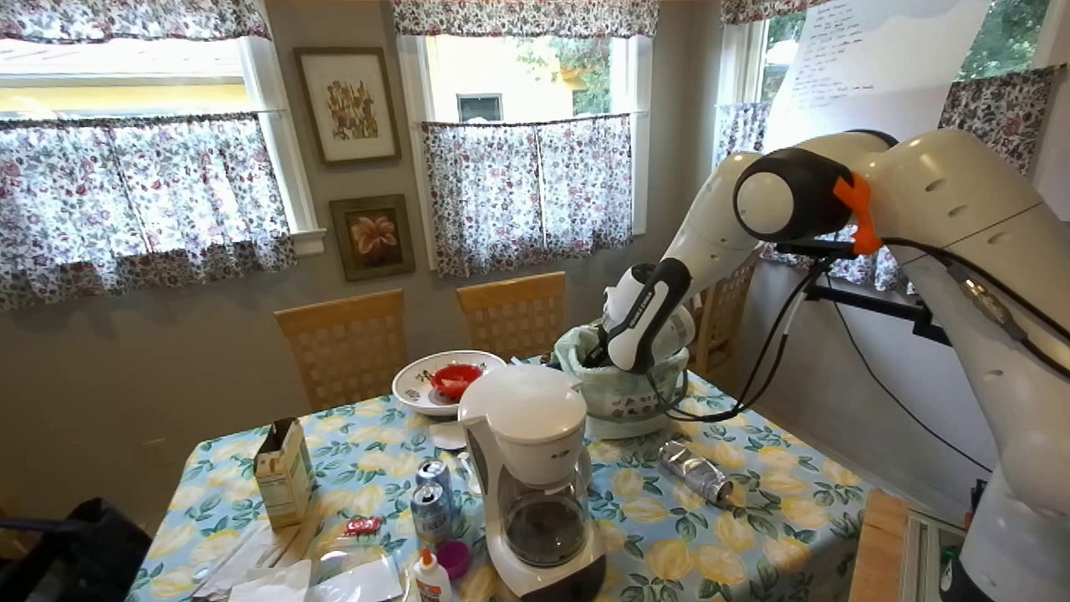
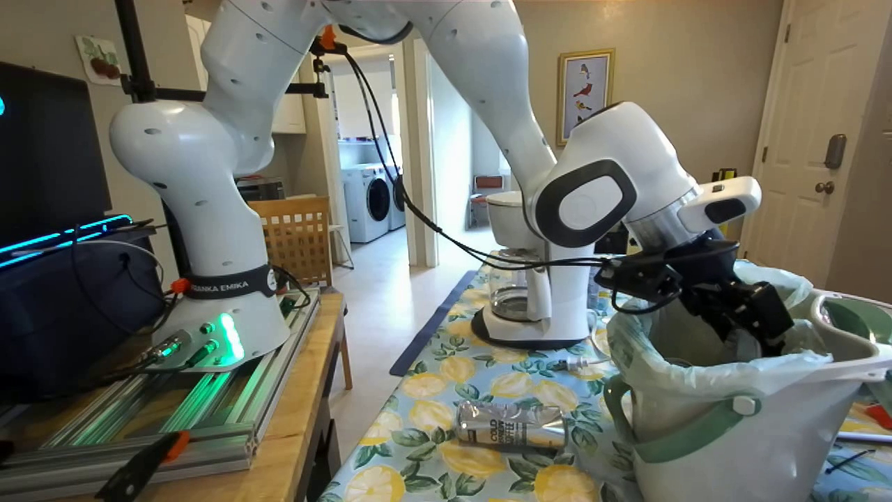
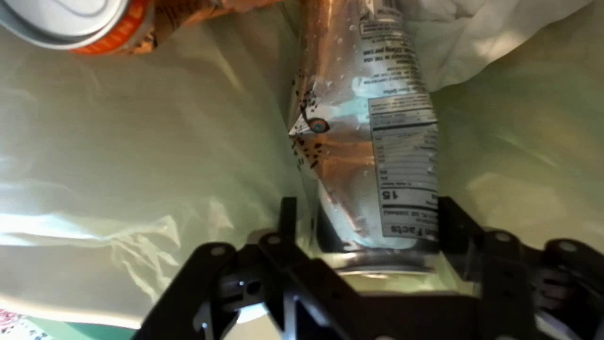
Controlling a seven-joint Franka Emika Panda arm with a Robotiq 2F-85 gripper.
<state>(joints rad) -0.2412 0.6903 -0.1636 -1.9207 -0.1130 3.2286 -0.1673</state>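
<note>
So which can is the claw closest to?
The dented silver can inside the lined bin: the gripper straddles its end. The orange-banded can is farther off; the sideways can and two upright ones are on the table.

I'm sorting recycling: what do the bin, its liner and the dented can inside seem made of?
The dented can looks like thin glossy metal, likely aluminum: silver shine, sharp crease. The bin seems rigid satin plastic, from its smooth, even wall. The liner is probably thin, faintly shiny plastic film: it wrinkles and drapes softly.
</note>
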